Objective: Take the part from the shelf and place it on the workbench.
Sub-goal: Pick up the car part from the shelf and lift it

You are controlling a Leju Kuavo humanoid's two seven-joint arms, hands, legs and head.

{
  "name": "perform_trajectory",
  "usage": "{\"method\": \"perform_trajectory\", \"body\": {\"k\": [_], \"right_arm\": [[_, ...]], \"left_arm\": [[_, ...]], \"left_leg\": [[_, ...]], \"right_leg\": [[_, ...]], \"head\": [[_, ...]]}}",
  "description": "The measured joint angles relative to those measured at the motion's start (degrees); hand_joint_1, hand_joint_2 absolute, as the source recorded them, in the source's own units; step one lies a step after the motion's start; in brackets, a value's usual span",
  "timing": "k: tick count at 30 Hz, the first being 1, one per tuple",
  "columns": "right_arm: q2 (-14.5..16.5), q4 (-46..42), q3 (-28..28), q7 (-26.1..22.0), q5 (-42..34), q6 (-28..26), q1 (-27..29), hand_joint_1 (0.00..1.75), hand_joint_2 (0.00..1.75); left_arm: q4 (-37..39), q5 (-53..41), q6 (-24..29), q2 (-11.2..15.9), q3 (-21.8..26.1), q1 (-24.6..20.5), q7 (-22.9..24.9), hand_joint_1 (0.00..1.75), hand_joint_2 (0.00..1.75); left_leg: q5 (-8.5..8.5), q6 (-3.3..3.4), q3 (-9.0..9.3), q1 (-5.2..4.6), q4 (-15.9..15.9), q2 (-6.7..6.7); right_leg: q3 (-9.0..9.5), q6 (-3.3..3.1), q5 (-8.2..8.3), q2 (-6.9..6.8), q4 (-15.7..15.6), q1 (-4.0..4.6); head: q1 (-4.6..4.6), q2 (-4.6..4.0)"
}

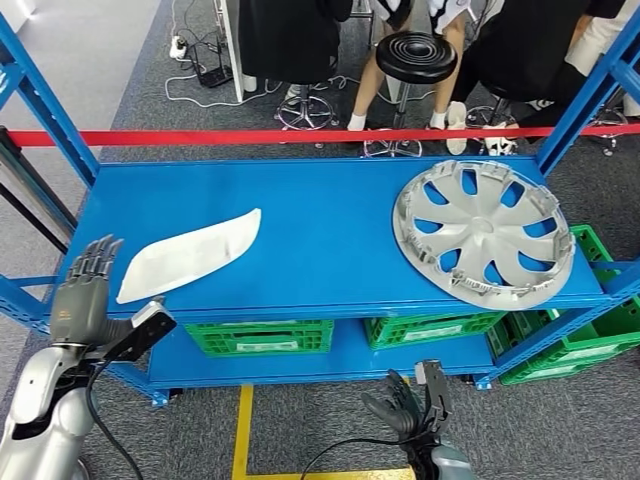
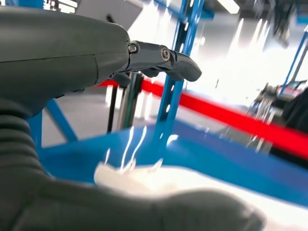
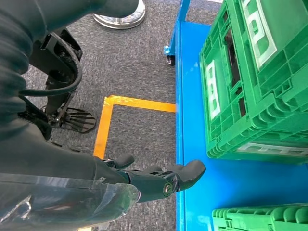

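You're seeing L hand [image 1: 81, 290] hovering open, holding nothing, beside white part [image 1: 189, 255] on shelf [image 1: 324, 240]; R hand [image 1: 398, 405] hanging low, fingers loosely apart, empty.

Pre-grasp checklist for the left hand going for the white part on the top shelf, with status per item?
1. White part lies flat on the top shelf, nothing on it: ok.
2. Left hand holds nothing, fingers apart: ok.
3. Left hand is beside the part's near end, not yet touching: ok.
4. Right hand hangs low by the lower shelf, holding nothing: ok.
5. Hubcap sits well apart from the part: ok.
6. Workbench free for placing: cannot tell.
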Motion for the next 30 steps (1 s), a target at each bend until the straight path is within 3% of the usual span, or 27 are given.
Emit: {"method": "perform_trajectory", "body": {"k": [8,13,22,30], "right_arm": [[0.13,0.05,0.00,0.55,0.87,0.04,-0.24,0.00,1.75],[0.27,0.10,0.00,0.89,1.32,0.01,-0.46,0.00,1.75],[0.31,0.38,0.00,1.04,1.74,-0.01,-0.81,0.00,1.75],[0.57,0.50,0.00,1.07,1.36,0.05,-1.18,0.00,1.75]], "left_arm": [[6.17,1.25,-3.92,0.37,-1.80,-3.27,-0.37,0.00,1.75],[7.75,5.54,-6.34,2.12,-4.74,-3.81,-4.12,0.00,1.75],[8.66,5.36,-6.41,4.79,-7.71,-4.35,-4.76,0.00,1.75],[13.53,-5.23,-0.43,5.52,-11.99,-10.15,2.16,0.00,1.75]], "left_leg": [[0.05,0.47,0.01,-0.21,0.01,0.01],[0.19,0.47,0.15,-0.13,-0.07,0.04],[0.41,0.16,0.18,-0.05,-0.16,0.04],[0.49,0.18,0.18,-0.05,-0.16,0.03]], "right_leg": [[0.15,1.54,0.24,-0.05,-0.40,-0.15],[0.02,1.57,0.24,-0.01,-0.13,-0.07],[-0.19,1.50,0.21,-0.02,0.25,0.01],[-0.20,1.47,0.24,-0.05,0.31,0.01]], "head": [[-0.04,0.00],[-0.07,0.00],[-0.06,0.00],[-0.06,0.00]]}}
